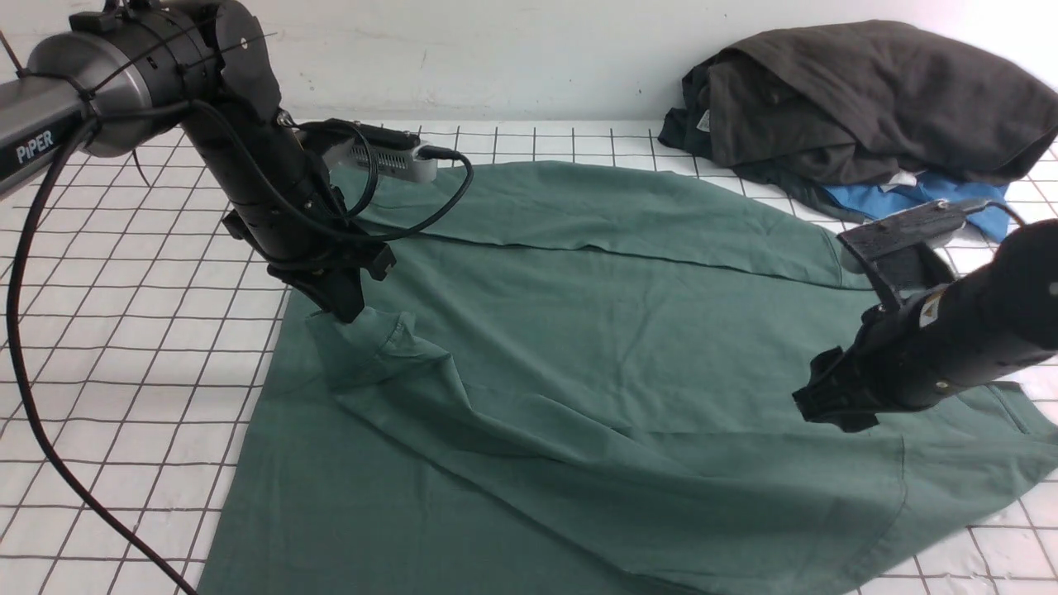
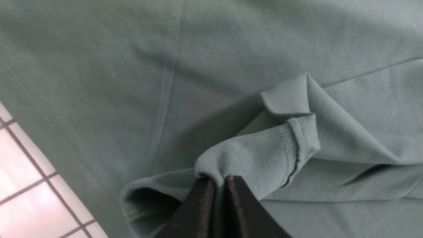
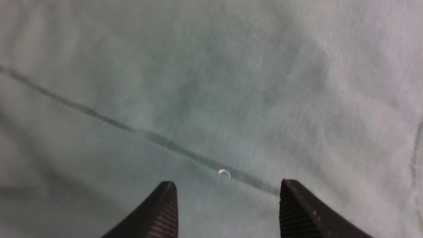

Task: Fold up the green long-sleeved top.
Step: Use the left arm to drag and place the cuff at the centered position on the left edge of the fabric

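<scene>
- From the middle of the front view, with 12 o'clock pointing away, the green long-sleeved top (image 1: 579, 322) covers most of the worktop (image 1: 107, 355), its nearest cloth running out of view at 6 and 7 o'clock.
- A sleeve (image 1: 529, 438) lies bunched and creased over the body of the top, stretching from 9 o'clock down to about 5 o'clock.
- Right fingers (image 3: 165, 201), near 4 o'clock: set wide, with nothing gripped, above the green cloth.
- Left fingers (image 2: 241, 190), near 9 o'clock: narrow, pinching a fold close to the ribbed cuff (image 2: 264, 155) of that sleeve.
- The worktop is white with a grid of dark lines, showing bare from 8 to 10 o'clock and in a patch around 5.
- Farther off, another sleeve (image 1: 595, 207) lies long and fairly flat from 11 o'clock across to 2.
- A bright blue garment (image 1: 934, 198) sits between 2 and 3 o'clock, partly under a heaped dark grey-brown garment (image 1: 868, 99) at 2.
- A plain pale wall (image 1: 512, 58) stands behind the worktop at 12 o'clock.
</scene>
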